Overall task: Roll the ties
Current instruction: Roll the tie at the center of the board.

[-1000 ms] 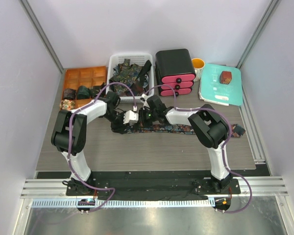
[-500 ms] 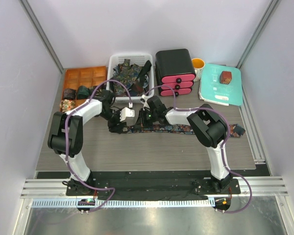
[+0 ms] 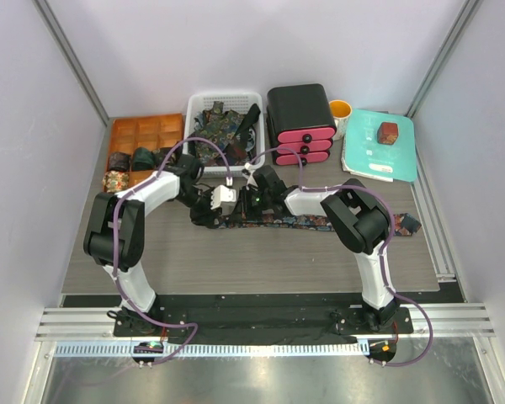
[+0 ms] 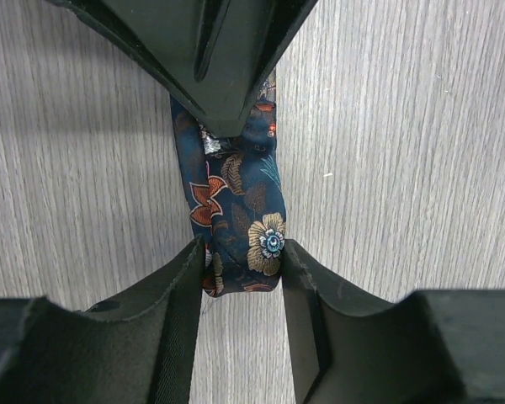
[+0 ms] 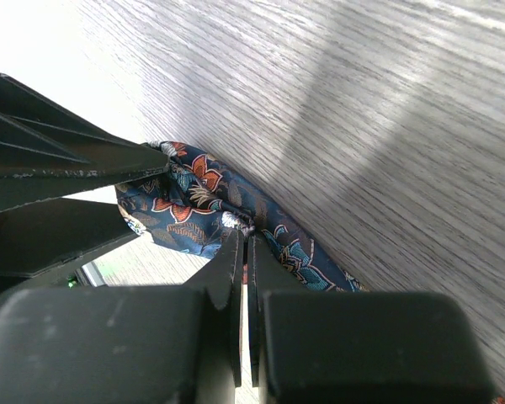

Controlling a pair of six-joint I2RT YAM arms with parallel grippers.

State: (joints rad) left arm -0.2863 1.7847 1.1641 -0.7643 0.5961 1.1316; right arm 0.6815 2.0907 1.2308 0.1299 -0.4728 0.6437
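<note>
A dark blue tie (image 3: pixel 296 221) with a floral print lies flat along the middle of the table, running right from the two grippers. My left gripper (image 3: pixel 210 212) is shut across the width of its folded left end; the left wrist view shows both fingers (image 4: pixel 181 286) pressed on the edges of the tie (image 4: pixel 236 194). My right gripper (image 3: pixel 241 204) faces it closely. In the right wrist view its gripper (image 5: pixel 244 240) is pinched shut on a fold of the tie (image 5: pixel 185 198). Rolled ties (image 3: pixel 130 158) sit in the orange tray.
An orange compartment tray (image 3: pixel 128 135) stands at the back left. A white basket (image 3: pixel 194 109) of loose ties is beside it. A black drawer unit with pink fronts (image 3: pixel 301 126), a yellow cup (image 3: pixel 341 109) and a teal book (image 3: pixel 383 156) bearing a red-brown box (image 3: pixel 388 132) stand at the back right.
My left gripper shifted a little left and then back right at the tie's end, and its elbow moved. The right gripper has stayed on the tie.
</note>
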